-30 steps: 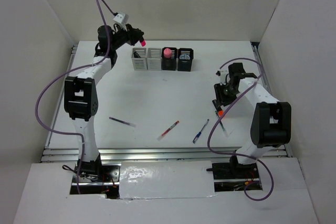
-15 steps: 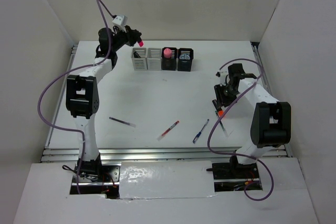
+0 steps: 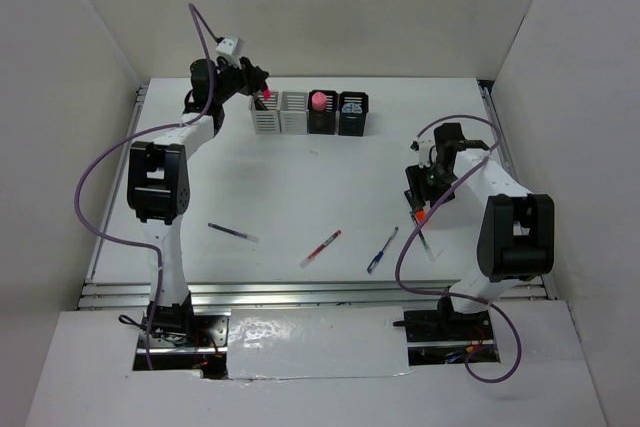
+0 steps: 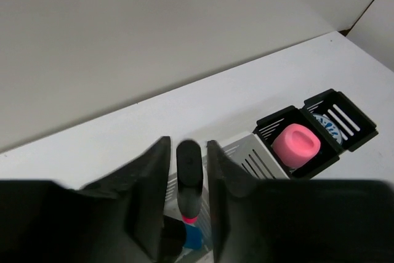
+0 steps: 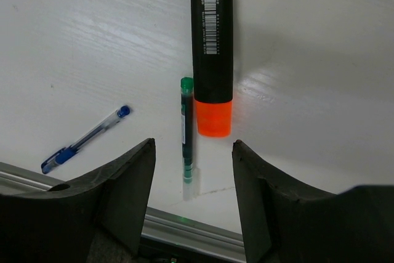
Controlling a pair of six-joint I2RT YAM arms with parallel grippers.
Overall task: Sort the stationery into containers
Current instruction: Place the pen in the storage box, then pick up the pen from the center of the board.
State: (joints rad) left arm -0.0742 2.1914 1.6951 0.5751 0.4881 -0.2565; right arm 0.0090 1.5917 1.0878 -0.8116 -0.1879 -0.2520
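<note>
Letting go of a pink-tipped highlighter (image 4: pixel 189 180), my left gripper (image 4: pixel 188 151) hangs over a grey holder (image 3: pixel 266 123). My right gripper (image 5: pixel 192 147) gapes, empty, above an orange-capped highlighter (image 5: pixel 212 47).

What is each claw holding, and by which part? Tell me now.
Left claw is letting go of the pink-capped highlighter's black barrel, cap down. Right claw is open, holding nothing; the orange-capped highlighter lies loose on the table.

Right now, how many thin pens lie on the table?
4: dark pen at left, red pen mid-front, blue pen right of it, green-tipped clear pen by the right claw. Slotted holders may hide more.
</note>
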